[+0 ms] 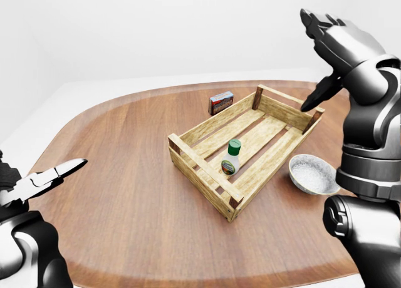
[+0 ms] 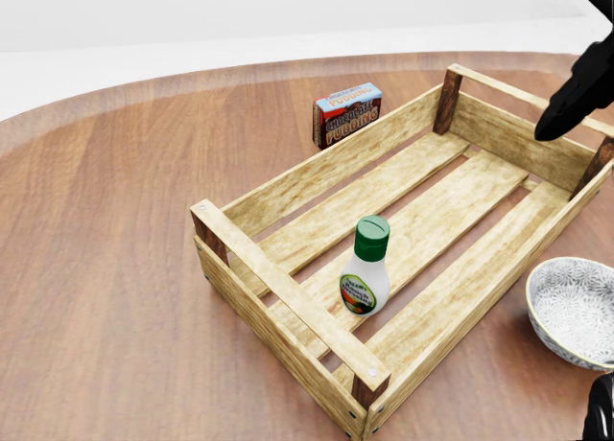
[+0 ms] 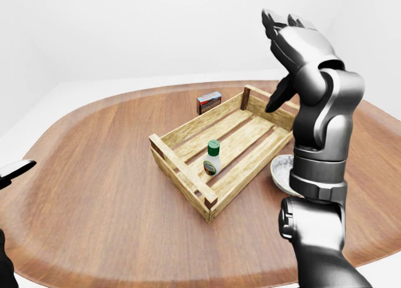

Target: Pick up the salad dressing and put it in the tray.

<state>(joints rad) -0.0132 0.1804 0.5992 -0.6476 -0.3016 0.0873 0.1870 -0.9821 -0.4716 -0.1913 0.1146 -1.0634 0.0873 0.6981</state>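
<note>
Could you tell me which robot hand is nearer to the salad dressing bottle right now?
Right. The right robot hand is raised above the tray's far end, up and right of the salad dressing bottle. The left robot hand hovers off the tray, far left.

Readable only on the small red and blue box (image 2: 347, 114) beside the tray (image 2: 288, 185) in the head view: "CHOCOLATE PUDDING" in orange-tan capitals. Round label on the salad dressing (image 2: 366, 269) bottle inside the tray: colourful, too small to read.
</note>
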